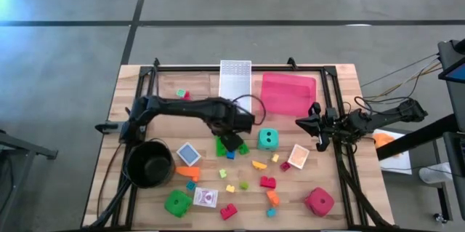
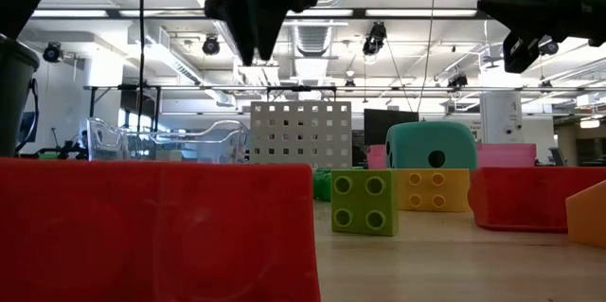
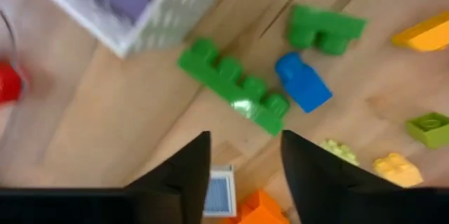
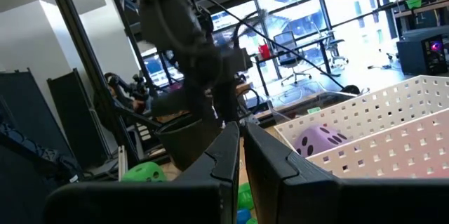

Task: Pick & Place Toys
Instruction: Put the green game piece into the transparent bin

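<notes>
The left arm reaches from the table's left side toward the middle, its left gripper [image 1: 231, 142] hanging over a long green brick [image 3: 233, 87] and a small blue brick [image 3: 303, 83]. Its fingers [image 3: 181, 175] stand apart with nothing between them; bare wood shows in the gap.

Going left to right among the containers: the round black pot [image 1: 149, 163] sits near the front left; what is in it cannot be told. At the back centre stands the white perforated basket [image 1: 235, 77], and the wrist views show a purple die [image 4: 313, 140] inside it. Just beside it on the right lies the red tray [image 1: 288, 94].

The rest of the toys lie loose on the wood: a green die [image 1: 177, 204] at front left, a teal die [image 1: 269, 139] mid-table, a red die [image 1: 319, 201] at front right, with card packs and small bricks scattered among them.

The right arm waits at the table's right edge, its right gripper [image 1: 305, 124] pressed together and holding nothing.
</notes>
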Action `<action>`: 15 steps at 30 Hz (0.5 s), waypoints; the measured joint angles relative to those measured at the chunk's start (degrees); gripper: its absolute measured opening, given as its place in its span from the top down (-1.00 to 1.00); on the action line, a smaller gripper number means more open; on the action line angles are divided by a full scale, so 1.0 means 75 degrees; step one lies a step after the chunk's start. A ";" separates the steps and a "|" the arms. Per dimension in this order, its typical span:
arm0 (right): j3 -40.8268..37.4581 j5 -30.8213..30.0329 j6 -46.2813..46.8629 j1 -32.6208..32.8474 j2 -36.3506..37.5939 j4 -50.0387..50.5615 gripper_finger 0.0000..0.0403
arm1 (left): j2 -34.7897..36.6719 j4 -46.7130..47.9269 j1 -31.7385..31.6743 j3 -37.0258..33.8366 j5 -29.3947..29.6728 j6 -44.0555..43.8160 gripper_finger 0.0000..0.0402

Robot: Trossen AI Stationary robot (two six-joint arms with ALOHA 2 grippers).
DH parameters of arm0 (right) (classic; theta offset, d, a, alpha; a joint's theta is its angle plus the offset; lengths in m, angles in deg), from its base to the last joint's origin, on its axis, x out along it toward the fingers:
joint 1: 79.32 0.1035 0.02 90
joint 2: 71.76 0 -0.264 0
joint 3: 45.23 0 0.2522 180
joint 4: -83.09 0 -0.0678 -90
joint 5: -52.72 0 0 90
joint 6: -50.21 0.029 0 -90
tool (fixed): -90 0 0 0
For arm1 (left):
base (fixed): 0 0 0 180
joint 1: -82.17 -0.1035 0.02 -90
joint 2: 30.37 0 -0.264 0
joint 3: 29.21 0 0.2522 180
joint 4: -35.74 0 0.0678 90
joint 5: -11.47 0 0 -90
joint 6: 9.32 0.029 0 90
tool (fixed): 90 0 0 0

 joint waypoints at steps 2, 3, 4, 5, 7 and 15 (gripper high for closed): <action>0.0000 0.0000 0.0000 0.0000 0.0000 0.0000 0.90 | 0.0003 0.0000 0.0089 -0.0343 -0.0003 -0.0438 -0.06; 0.0000 0.0000 0.0000 0.0000 0.0001 0.0000 0.90 | 0.0000 0.0003 0.0125 -0.0523 -0.0003 -0.0625 -0.13; 0.0000 0.0000 0.0000 0.0002 0.0000 0.0000 0.90 | 0.0000 0.0000 0.0152 -0.0701 0.0000 -0.0828 -0.19; 0.0000 0.0000 0.0001 0.0000 0.0003 -0.0002 0.90 | 0.0000 0.0002 0.0171 -0.0890 0.0000 -0.1050 -0.25; 0.0000 0.0000 0.0000 0.0001 0.0002 -0.0001 0.90 | 0.0000 -0.0014 0.0199 -0.1245 0.0000 -0.1493 -0.36; 0.0000 0.0000 0.0000 0.0000 0.0000 0.0000 0.90 | 0.0033 -0.1259 0.0212 -0.2712 0.0029 -0.2356 -0.58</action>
